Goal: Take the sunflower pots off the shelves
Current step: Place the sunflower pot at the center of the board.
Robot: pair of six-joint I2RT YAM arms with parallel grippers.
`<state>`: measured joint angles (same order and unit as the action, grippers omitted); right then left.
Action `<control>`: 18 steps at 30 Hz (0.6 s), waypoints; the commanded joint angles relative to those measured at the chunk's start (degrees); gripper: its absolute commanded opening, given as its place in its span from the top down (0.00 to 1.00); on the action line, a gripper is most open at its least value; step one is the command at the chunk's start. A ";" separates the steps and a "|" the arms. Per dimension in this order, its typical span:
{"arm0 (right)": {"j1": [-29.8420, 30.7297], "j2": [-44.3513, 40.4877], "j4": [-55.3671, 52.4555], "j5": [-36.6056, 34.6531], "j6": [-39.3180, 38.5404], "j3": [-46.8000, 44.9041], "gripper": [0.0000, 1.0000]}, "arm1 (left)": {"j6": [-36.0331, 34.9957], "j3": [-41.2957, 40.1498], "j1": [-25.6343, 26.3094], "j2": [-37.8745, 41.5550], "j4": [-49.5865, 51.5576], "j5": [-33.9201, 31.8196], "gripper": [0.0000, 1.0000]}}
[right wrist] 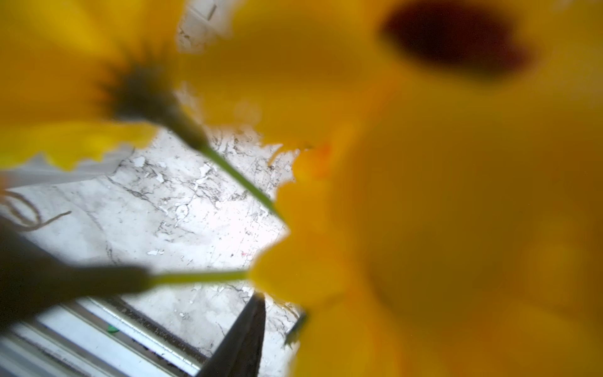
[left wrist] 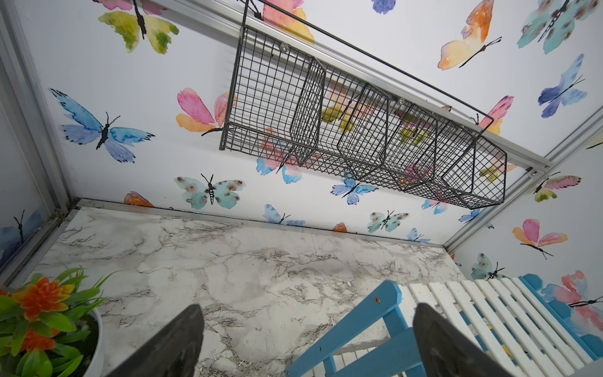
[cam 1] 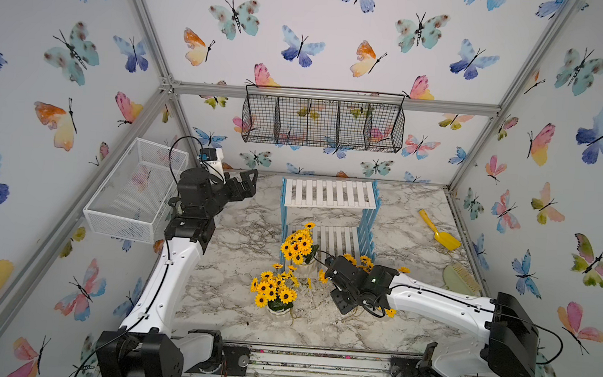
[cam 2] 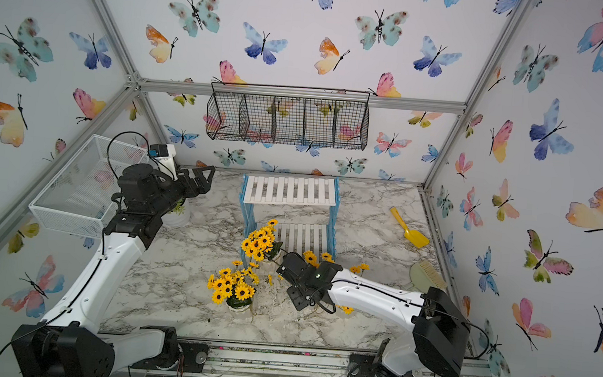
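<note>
Blurred yellow petals fill the right wrist view. The right gripper (cam 1: pixel 341 297) is buried in the first sunflower pot (cam 1: pixel 360 263); its opening cannot be determined. The left gripper (left wrist: pixel 306 313) is spread wide and empty. The second sunflower pot (cam 1: pixel 298 246) is at the lower front corner of the slatted shelves (cam 1: pixel 331 193). The third sunflower pot (cam 1: pixel 276 293) stands on the marble-patterned table (cam 1: pixel 237 236)

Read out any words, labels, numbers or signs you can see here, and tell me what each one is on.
No text can be read anywhere.
The butterfly wallpaper, black wire wall basket, white-slatted blue-sided shelves and yellow plastic scoop carry no lettering.
The right wrist view is blurred by yellow sunflowers.
</note>
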<state>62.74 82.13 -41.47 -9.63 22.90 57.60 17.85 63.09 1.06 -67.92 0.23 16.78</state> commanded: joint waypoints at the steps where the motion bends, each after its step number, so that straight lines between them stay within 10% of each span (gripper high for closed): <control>1: 0.10 -2.60 -2.04 0.55 0.23 3.70 0.50 | -0.19 -0.60 -0.49 0.27 -0.98 0.71 0.01; 18: -0.59 -4.43 -0.93 -1.49 -4.82 16.24 0.19 | -0.27 0.10 -0.58 0.63 -0.61 0.67 0.01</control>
<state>62.59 76.75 -42.78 -9.82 19.90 71.37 17.85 63.09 0.95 -67.90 0.27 16.78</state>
